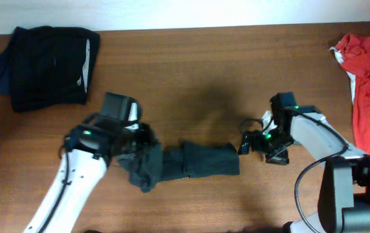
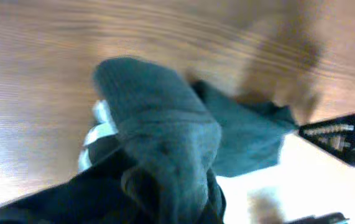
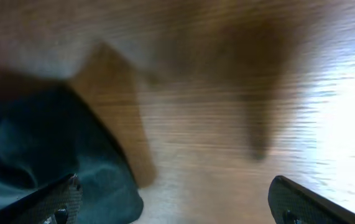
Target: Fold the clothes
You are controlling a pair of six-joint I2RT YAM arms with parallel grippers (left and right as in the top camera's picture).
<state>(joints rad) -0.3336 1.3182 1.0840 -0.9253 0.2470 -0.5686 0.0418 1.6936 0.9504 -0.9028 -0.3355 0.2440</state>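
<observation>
The dark grey-green T-shirt (image 1: pixel 201 160) lies folded into a long strip, its left end lifted, on the near middle of the desk (image 1: pixel 191 71). It looks soft, light and limp, so it will likely sag and slide over itself. The best hold is probably a hem or corner at each end, drawn apart to flatten it. The left fingers (image 1: pixel 140 138) are clamped on its left end, a crumpled wad gathered close under the wrist. The right fingers (image 3: pixel 308 202) stand wide apart and empty, low over the desk just beside the shirt's right end.
</observation>
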